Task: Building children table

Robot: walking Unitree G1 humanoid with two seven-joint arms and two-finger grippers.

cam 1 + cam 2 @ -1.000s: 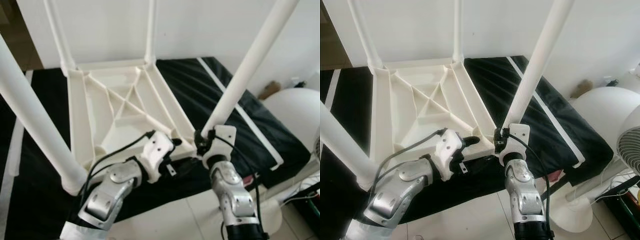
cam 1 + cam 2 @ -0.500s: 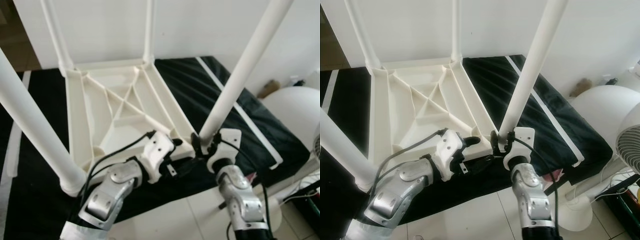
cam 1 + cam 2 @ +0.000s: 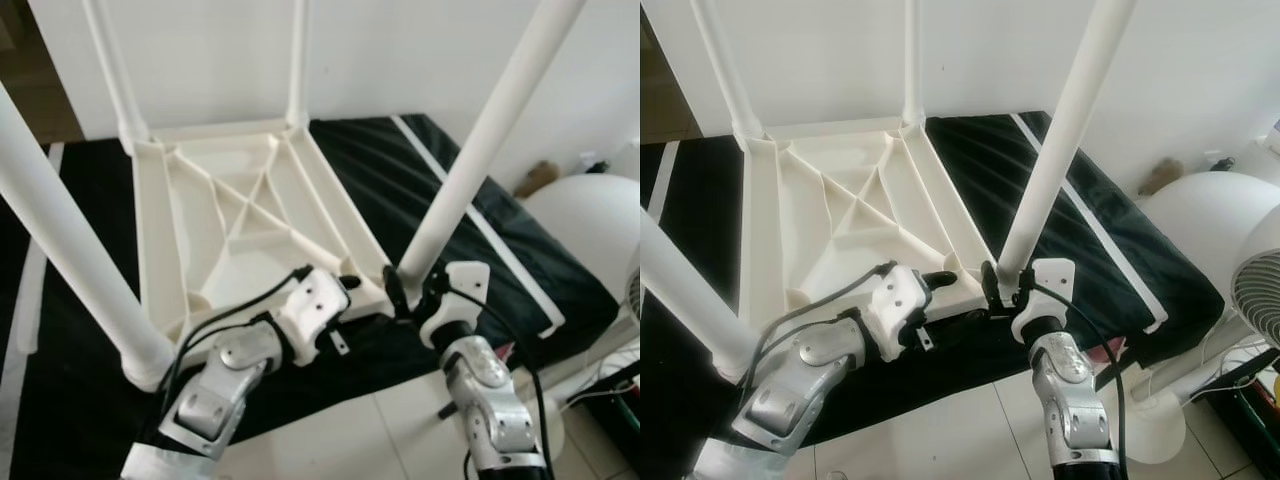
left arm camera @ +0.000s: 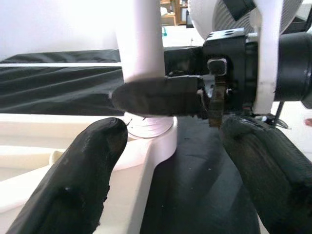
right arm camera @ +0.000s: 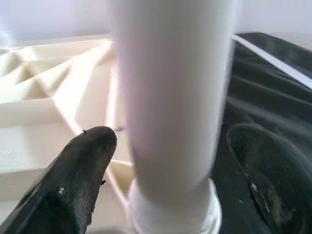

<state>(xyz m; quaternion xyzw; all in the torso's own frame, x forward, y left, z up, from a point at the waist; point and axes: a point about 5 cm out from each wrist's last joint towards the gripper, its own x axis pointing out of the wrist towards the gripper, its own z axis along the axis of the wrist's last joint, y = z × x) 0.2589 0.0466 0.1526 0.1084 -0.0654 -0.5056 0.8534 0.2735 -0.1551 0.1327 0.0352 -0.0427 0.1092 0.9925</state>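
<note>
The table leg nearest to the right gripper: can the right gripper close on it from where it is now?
Probably yes. The right gripper is open, with one finger on each side of the table leg just above its socket in the table frame. Nothing stands between them.

The left silver arm reaches forward and inward, elbow bent, its left claw (image 3: 943, 279) with two long black fingers (image 4: 80, 180) spread apart. The right silver arm rises nearly upright, its white wrist housing on top. The right claw (image 3: 410, 285) points forward, its black fingers (image 5: 78, 168) parted wide.
</note>
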